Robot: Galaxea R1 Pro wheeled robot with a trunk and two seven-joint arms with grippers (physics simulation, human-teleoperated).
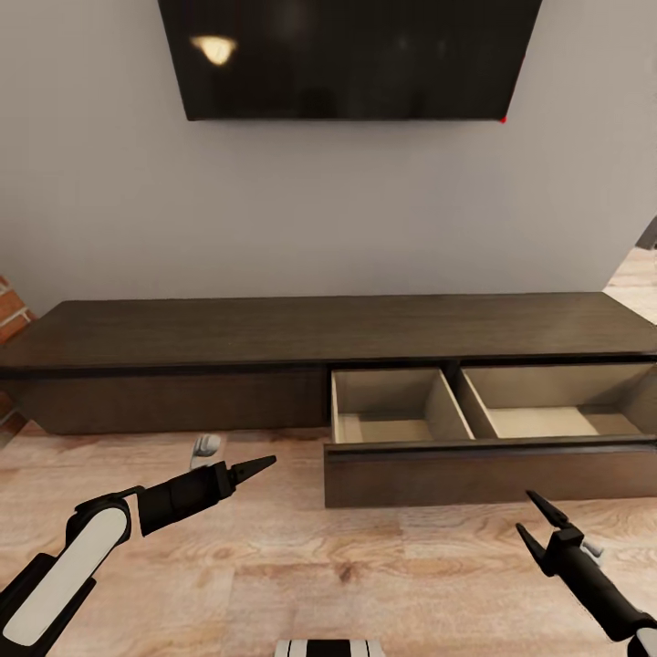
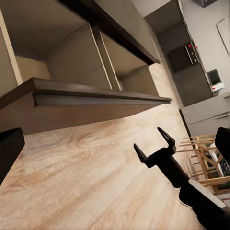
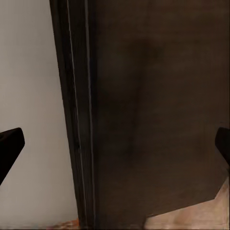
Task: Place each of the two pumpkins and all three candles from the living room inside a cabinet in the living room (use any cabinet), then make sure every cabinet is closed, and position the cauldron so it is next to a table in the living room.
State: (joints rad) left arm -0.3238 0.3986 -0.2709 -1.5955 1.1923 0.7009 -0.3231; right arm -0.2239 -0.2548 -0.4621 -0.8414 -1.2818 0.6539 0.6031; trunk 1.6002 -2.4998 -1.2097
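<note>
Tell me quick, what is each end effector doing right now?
Left end effector: open, holding nothing.
Right end effector: open, holding nothing.

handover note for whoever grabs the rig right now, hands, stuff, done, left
Left hand: open, empty, low over the floor.
Right hand: open, empty, in front of the drawer.
Cabinet: right drawer pulled out; both compartments look empty.
No pumpkins, candles or cauldron in sight here.
Left to do: fetch and stow the pumpkins and candles, shut the drawer, set the cauldron by the table.
</note>
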